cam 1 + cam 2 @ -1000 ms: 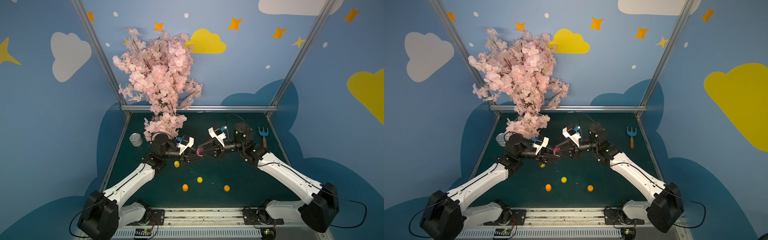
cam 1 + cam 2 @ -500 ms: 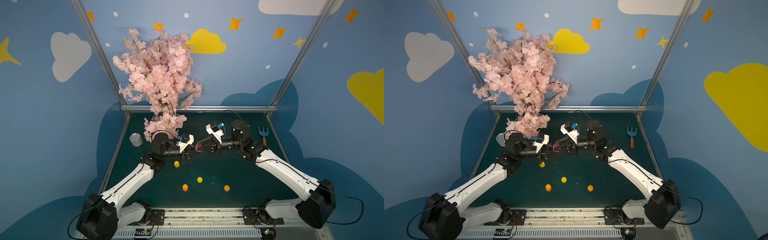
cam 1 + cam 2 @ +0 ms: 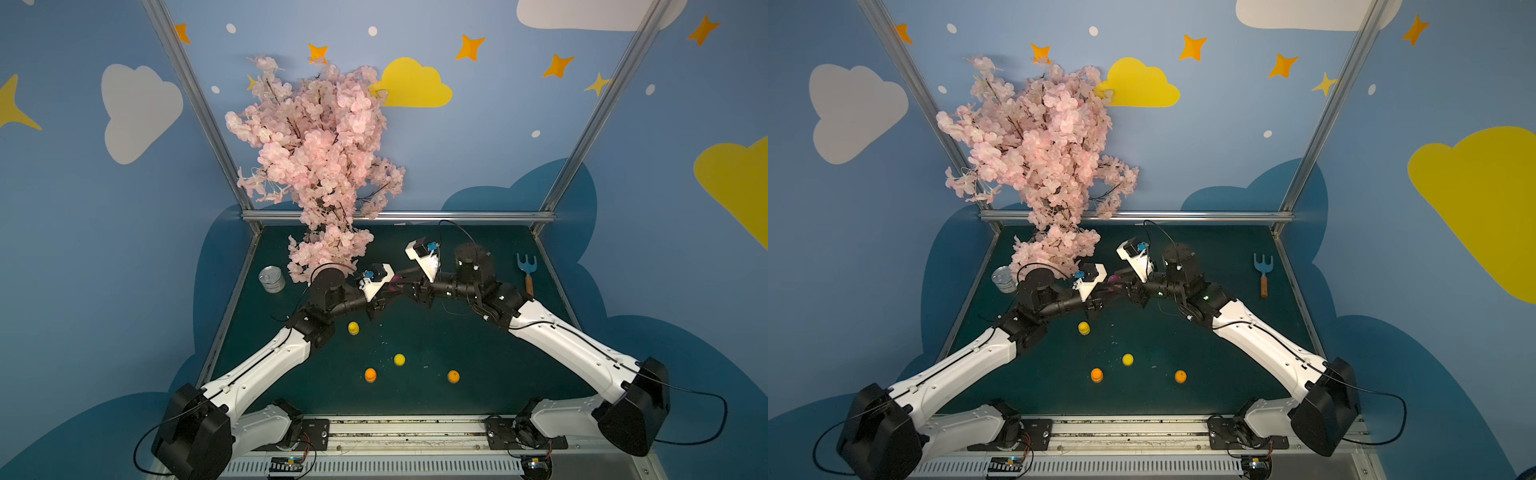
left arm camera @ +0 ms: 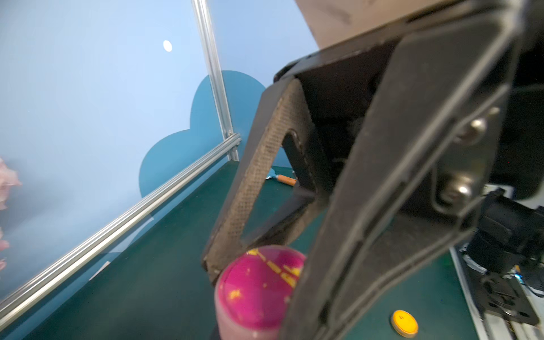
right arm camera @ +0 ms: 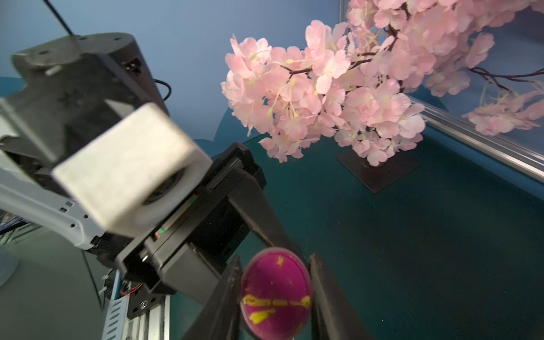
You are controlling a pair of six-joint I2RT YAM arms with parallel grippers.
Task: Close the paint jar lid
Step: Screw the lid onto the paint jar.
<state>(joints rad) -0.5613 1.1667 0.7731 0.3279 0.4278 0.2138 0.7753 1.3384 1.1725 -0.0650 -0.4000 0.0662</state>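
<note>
A small magenta paint jar [image 3: 395, 279] [image 3: 1113, 277] hangs above the green table between my two grippers, which meet at the middle. Its lid [image 5: 276, 294], magenta with yellow paint streaks, sits on top of the pale pink jar body [image 4: 250, 326]. The right gripper [image 5: 276, 294] [image 3: 402, 285] is shut on the lid's rim, one finger on each side; its textured pad [image 4: 259, 182] fills the left wrist view. From the opposite side the left gripper [image 3: 388, 287] holds the jar lower down, its fingertips hidden behind the jar.
Two yellow pots [image 3: 353, 328] [image 3: 399, 359] and two orange pots [image 3: 370, 375] [image 3: 453, 376] stand on the table [image 3: 457, 332] in front of the arms. A tin can [image 3: 272, 279] sits back left by the pink blossom tree [image 3: 316, 166]; a blue hand rake [image 3: 527, 270] lies back right.
Both grippers, still joined on the jar, have shifted together a little towards the back of the table. Neither grip has altered.
</note>
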